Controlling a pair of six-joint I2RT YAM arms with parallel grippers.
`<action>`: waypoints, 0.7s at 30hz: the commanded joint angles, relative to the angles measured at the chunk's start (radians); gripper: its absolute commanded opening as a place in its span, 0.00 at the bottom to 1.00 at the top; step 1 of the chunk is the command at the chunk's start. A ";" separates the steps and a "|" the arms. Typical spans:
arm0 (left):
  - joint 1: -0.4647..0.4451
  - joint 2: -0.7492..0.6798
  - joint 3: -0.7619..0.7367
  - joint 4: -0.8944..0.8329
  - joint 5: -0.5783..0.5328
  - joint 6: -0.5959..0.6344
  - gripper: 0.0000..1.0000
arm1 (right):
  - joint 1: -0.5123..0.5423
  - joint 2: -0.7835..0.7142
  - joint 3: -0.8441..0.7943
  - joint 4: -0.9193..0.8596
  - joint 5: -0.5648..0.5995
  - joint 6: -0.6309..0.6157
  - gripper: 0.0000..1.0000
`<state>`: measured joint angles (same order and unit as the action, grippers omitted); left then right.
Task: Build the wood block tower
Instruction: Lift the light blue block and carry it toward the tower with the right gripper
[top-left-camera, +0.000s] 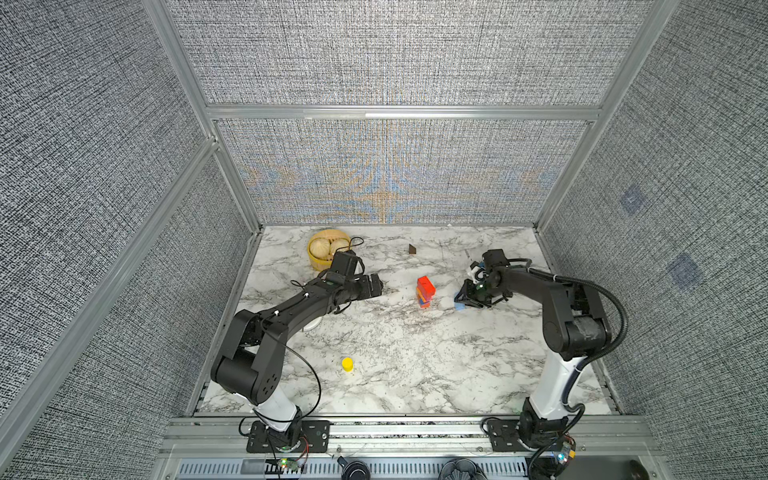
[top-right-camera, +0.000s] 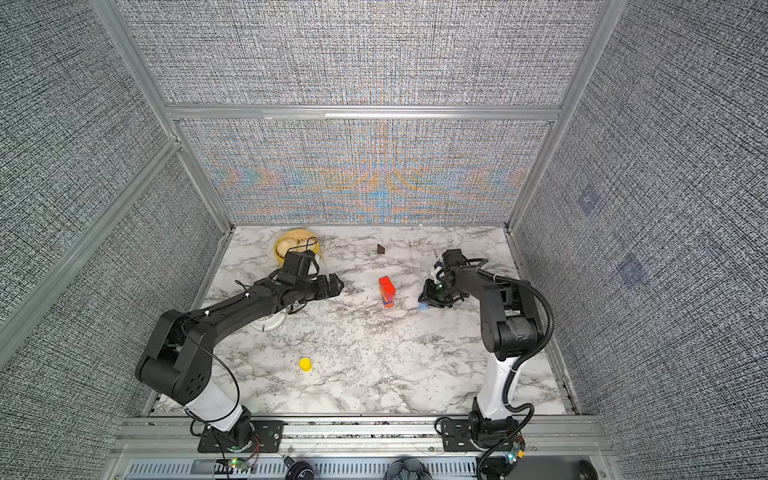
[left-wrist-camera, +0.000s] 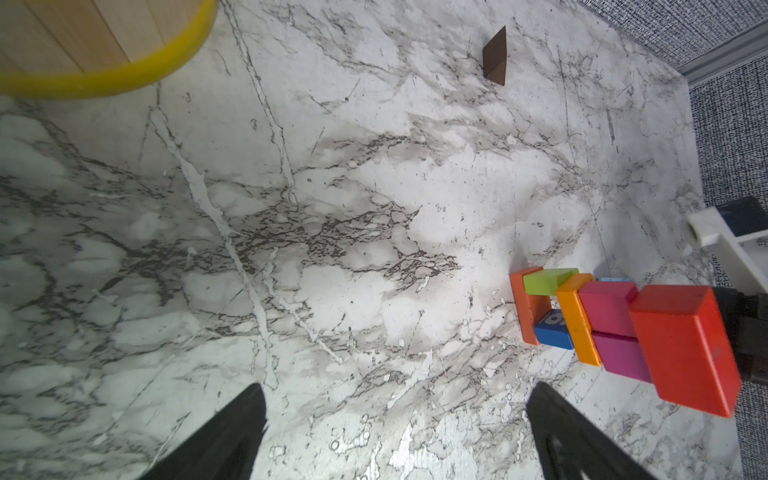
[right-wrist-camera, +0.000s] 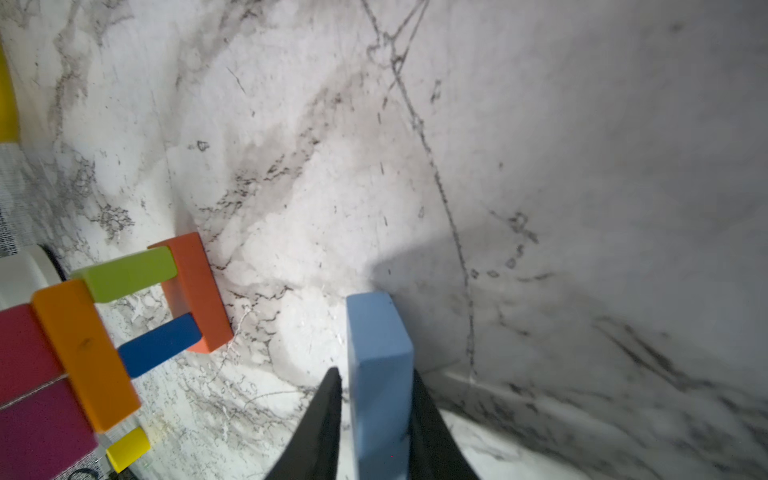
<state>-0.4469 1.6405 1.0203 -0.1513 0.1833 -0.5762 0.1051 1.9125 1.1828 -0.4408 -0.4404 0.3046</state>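
The right gripper (right-wrist-camera: 375, 370) stands slightly parted astride the light blue block (right-wrist-camera: 374, 328) on the table — a sliver shows at one jaw — likely light, stiff, slick-painted wood, best pinched across its flat faces

Yellow basket of buns (top-left-camera: 314, 258) at the marble tabletop's (top-left-camera: 415, 365) far-left corner, grey woven walls (top-left-camera: 395, 50) around

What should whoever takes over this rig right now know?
Hands: left hand open, empty, left of the tower. The right hand is astride the light blue block, which seems to rest on the table right of the tower; a gap shows on one side, so likely loose.
Done: tower stands, red block on top.
Left: light blue block, yellow cylinder near the front, brown block at the back.
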 joint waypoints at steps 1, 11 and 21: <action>0.003 -0.008 0.007 0.012 0.006 0.007 0.99 | -0.002 -0.013 -0.004 -0.048 0.055 -0.023 0.34; 0.004 -0.004 0.009 0.009 0.002 0.016 0.99 | -0.005 -0.055 0.037 -0.159 0.216 -0.050 0.45; 0.007 -0.005 0.107 -0.110 -0.050 0.056 0.99 | 0.027 -0.171 0.115 -0.296 0.393 -0.060 0.49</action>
<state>-0.4416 1.6363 1.0992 -0.2131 0.1596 -0.5495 0.1123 1.7454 1.2675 -0.6590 -0.1074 0.2623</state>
